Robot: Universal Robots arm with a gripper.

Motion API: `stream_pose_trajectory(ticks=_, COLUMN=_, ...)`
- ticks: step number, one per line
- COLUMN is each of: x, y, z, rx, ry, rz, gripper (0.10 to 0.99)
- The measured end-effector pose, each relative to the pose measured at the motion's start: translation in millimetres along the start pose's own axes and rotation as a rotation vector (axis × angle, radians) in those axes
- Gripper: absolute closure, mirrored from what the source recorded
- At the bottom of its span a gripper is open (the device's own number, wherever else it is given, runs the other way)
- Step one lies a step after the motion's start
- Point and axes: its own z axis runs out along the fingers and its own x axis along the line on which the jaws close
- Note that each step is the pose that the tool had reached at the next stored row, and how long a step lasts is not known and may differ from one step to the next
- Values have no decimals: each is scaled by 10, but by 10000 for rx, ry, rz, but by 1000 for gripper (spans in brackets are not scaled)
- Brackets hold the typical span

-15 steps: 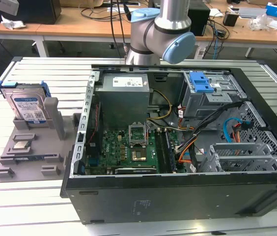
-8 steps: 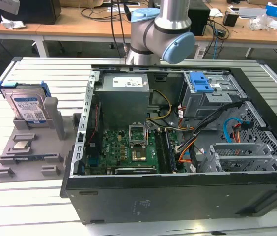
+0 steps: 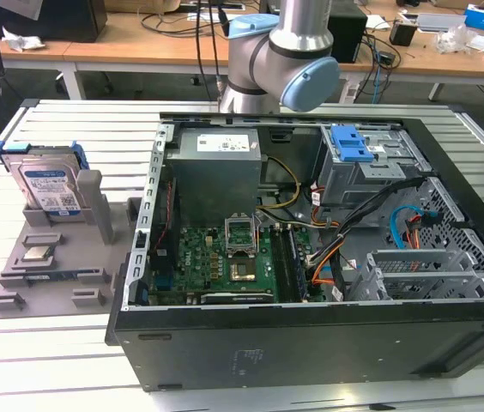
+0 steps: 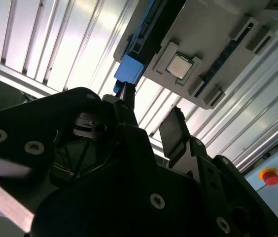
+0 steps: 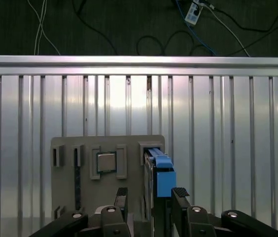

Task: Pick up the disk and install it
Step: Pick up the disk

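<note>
Fingers of the black gripper (image 5: 151,190) stand wide apart with nothing clamped between them. In the first wrist view the blue top edge of the disk (image 5: 161,173) lines up with the gap between the fingertips.

The disk (image 3: 49,184), a flat silver hard drive with a white-and-blue label and a blue plastic frame, stands on edge in a slot of the grey moulded parts tray (image 3: 19,283) at the exterior view's left. A small square silver processor chip (image 3: 36,252) lies flat in a recess of the same tray, just beside the disk. The tray rests on the ribbed aluminium table (image 3: 96,129).

The open black computer case (image 3: 311,343) sits to the exterior view's right of the tray. It holds a green motherboard (image 3: 216,257), a grey power supply box (image 3: 216,163), loose coloured cables and a grey metal drive cage (image 3: 371,176) topped by a blue latch (image 3: 351,144). The silver-and-blue robot arm (image 3: 285,51) rises behind the case.
</note>
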Motion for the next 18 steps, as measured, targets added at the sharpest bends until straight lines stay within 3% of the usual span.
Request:
stream_pose_trajectory(ticks=7, x=-42, y=-23, z=9, rx=1, ry=-1, rz=0, gripper=608)
stream_pose_trajectory(ticks=18, x=-40, y=-46, z=130, rx=-2, ry=0, rz=1, gripper=608)
